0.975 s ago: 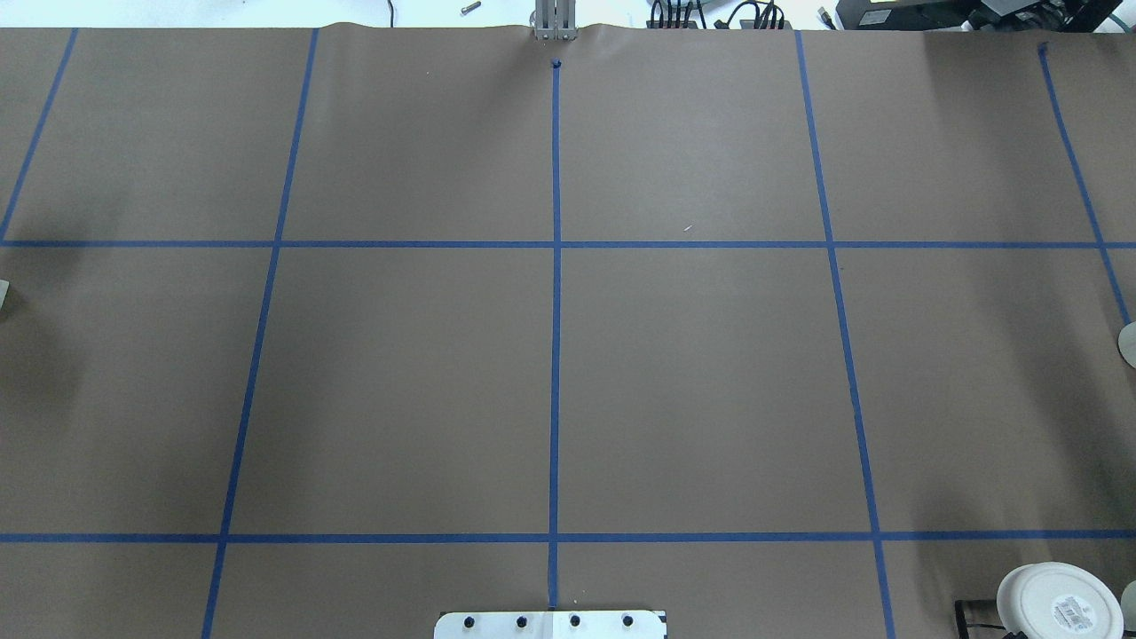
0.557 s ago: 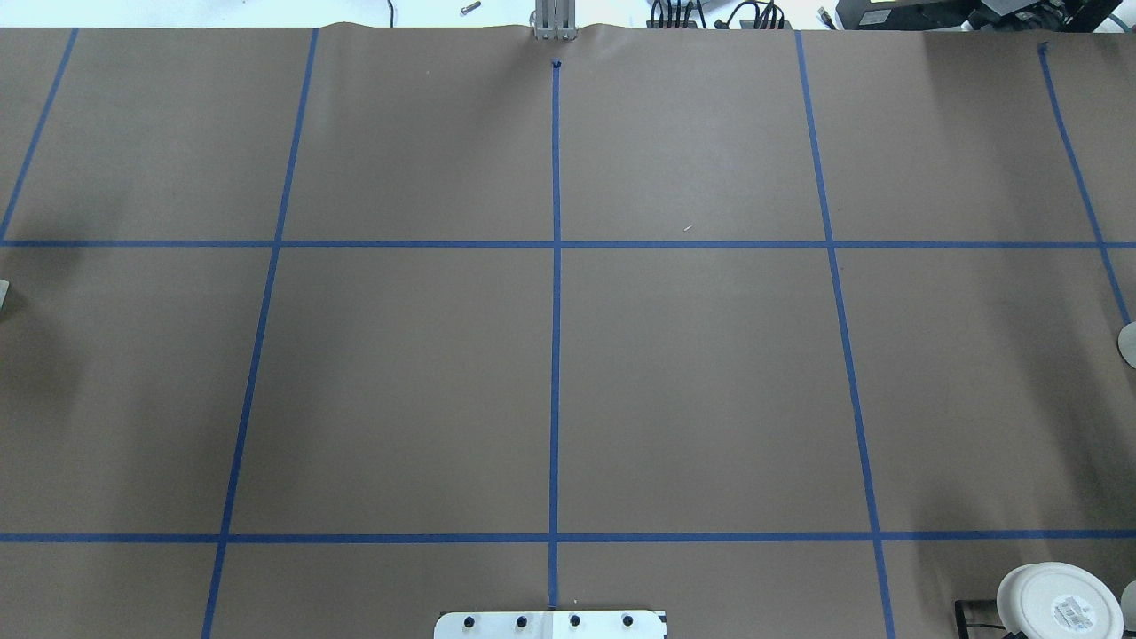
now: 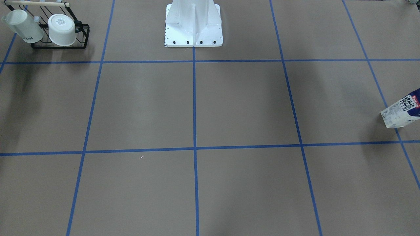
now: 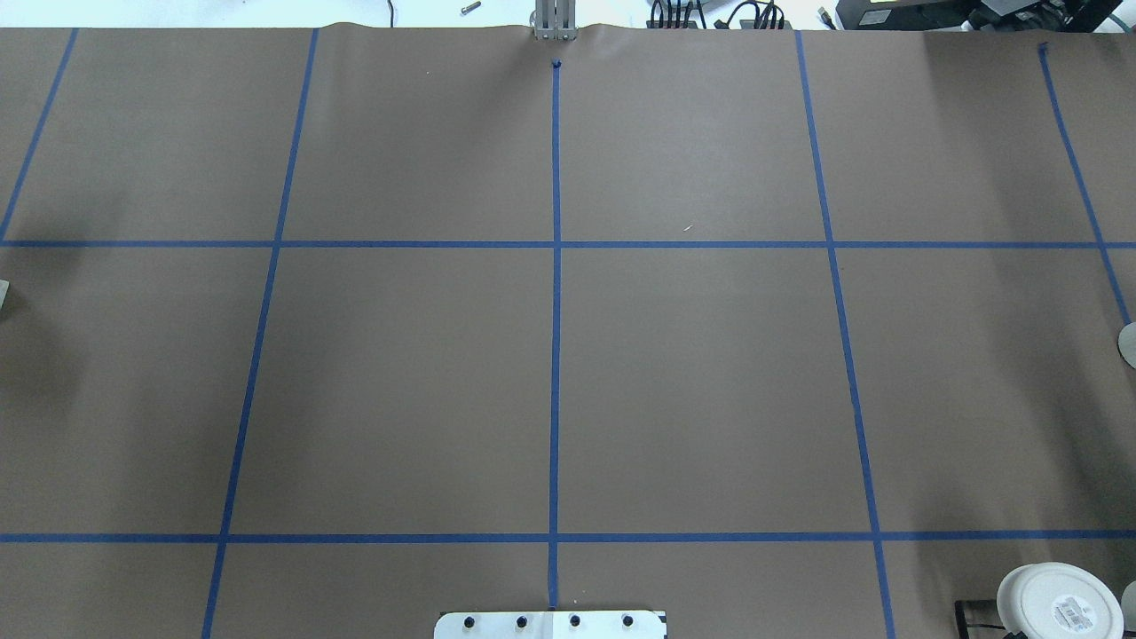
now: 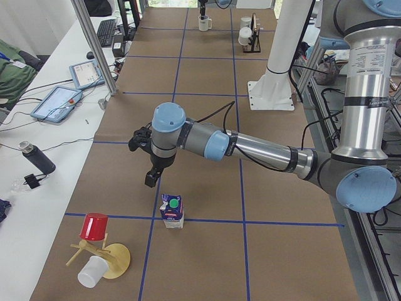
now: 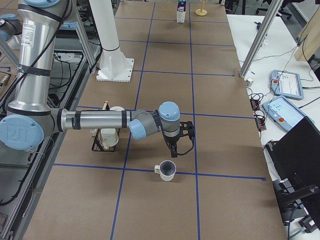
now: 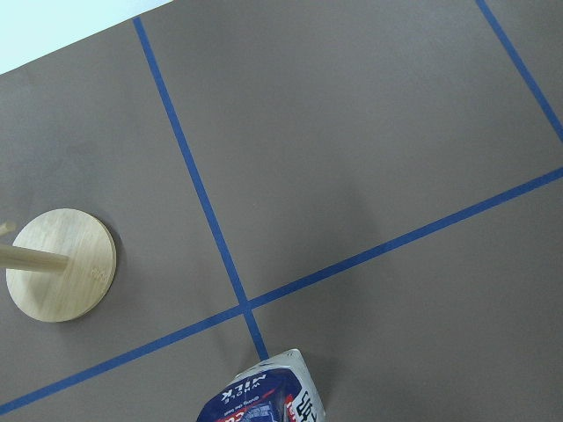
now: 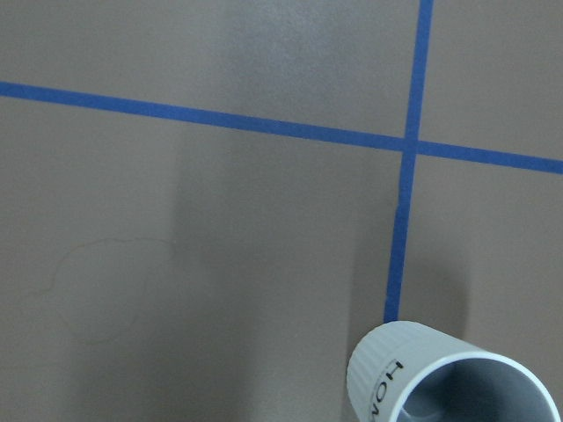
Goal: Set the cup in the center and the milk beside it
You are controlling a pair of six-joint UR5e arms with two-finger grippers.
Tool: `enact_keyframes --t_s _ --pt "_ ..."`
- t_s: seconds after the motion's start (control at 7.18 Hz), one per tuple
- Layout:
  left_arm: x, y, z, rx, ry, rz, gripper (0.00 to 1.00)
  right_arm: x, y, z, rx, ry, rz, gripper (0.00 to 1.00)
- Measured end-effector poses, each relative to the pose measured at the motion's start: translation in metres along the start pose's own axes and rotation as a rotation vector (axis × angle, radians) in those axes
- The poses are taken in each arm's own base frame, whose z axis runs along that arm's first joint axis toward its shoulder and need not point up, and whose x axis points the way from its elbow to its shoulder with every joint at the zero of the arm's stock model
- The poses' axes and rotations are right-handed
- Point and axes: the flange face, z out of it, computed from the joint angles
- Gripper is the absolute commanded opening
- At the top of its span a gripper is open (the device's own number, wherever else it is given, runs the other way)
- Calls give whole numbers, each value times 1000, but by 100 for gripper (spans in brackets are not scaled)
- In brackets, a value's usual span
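The cup (image 6: 166, 170) is a white mug with a handle, standing upright on the table at the right end. It shows at the bottom of the right wrist view (image 8: 449, 378) and as a sliver in the overhead view (image 4: 1129, 344). My right gripper (image 6: 173, 152) hangs just above and behind it; I cannot tell its state. The milk (image 5: 171, 211) stands upright at the left end, also seen in the front view (image 3: 402, 111) and the left wrist view (image 7: 264, 397). My left gripper (image 5: 151, 182) hovers above it; I cannot tell its state. The center (image 4: 556, 390) holds nothing.
A black wire rack (image 3: 59, 44) near the robot's right holds a second mug (image 3: 23, 26) and a white tub (image 3: 62, 29). A wooden stand (image 5: 106, 260) with a red cup (image 5: 94, 226) sits beyond the milk. The robot's base (image 3: 193, 23) is at the table's near edge.
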Motion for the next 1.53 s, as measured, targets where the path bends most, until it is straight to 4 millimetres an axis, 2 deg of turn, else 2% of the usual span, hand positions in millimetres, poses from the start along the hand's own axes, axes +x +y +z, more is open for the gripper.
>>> enact_keyframes --t_s 0.42,0.56,0.7,0.84,0.97,1.25,1.39,1.53 --pt "1 -2 0 1 0 3 98 7 19 24 -38 87 -12 52" --pt "1 -2 -1 3 0 4 98 12 24 32 -52 97 -18 34" --pt "1 -2 -1 4 0 5 98 18 28 43 -58 101 -27 10" --pt "2 -3 -2 5 0 7 98 27 33 56 -54 98 -41 0" --pt "2 -3 -2 6 0 7 98 32 35 63 -43 93 -52 0" --pt "2 -3 -2 6 0 8 98 26 29 61 -21 76 -73 0" --pt "2 -3 -2 6 0 8 98 15 23 51 0 58 -90 0" --pt "2 -2 -2 6 0 8 98 -7 12 32 34 19 -116 0"
